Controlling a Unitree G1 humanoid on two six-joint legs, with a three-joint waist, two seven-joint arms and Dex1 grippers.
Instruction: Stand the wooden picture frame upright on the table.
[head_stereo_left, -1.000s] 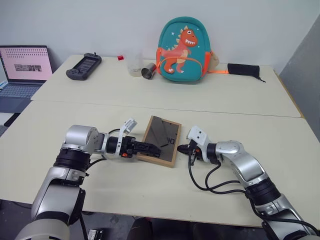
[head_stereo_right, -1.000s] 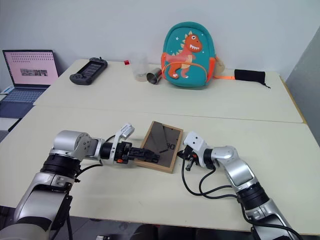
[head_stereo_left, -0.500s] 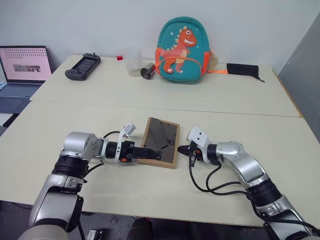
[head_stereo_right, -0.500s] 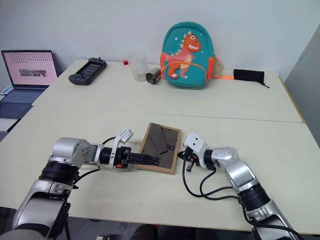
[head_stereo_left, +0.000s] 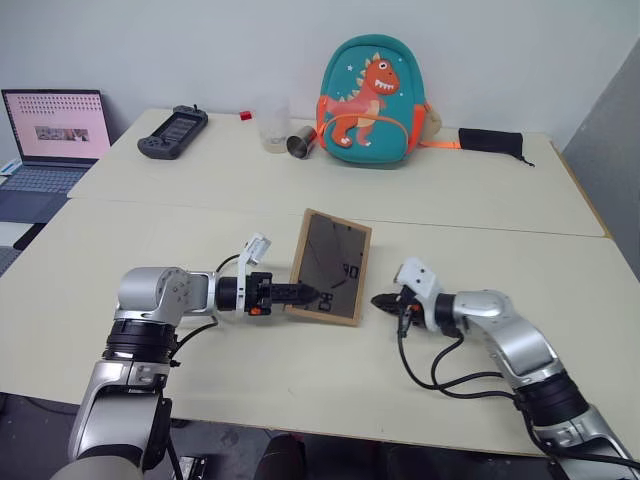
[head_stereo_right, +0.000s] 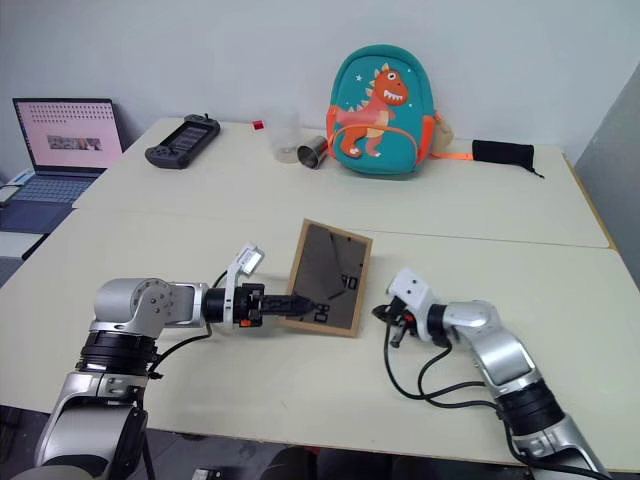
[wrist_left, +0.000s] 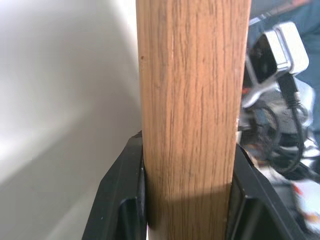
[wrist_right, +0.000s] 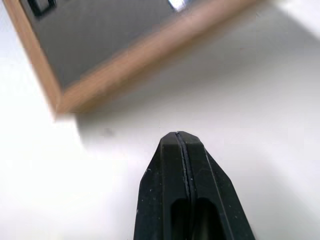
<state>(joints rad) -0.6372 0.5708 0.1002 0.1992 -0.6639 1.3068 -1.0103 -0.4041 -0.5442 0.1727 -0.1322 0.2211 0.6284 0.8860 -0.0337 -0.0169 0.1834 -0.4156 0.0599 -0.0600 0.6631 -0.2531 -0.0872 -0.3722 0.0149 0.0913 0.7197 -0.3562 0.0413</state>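
We are looking at the left gripper (head_stereo_left: 300, 295) pinching the wooden picture frame (head_stereo_left: 333, 266) by its left wooden edge, near the lower corner; in the left wrist view the two black fingers (wrist_left: 121, 200) are pressing against either side of the light-wood rail. The frame is tilting up off the table (head_stereo_left: 300, 375), its dark grey-brown back panel facing us, its top edge leaning away and its lower edge sitting at or just above the tabletop (we cannot tell whether it is touching).

Just to the right of the frame's lower right corner, the right gripper (head_stereo_left: 380, 300) is hovering close to the table surface with its fingers pressed together on nothing, apart from the wood.

Far beyond both grippers, past the seam in the table, we are seeing a teal dinosaur backpack (head_stereo_left: 368, 100), a metal cup (head_stereo_left: 298, 145) lying beside a clear plastic cup (head_stereo_left: 272, 128), and a black handheld device (head_stereo_left: 172, 131). An open laptop (head_stereo_left: 48, 135) is standing off to the far left.
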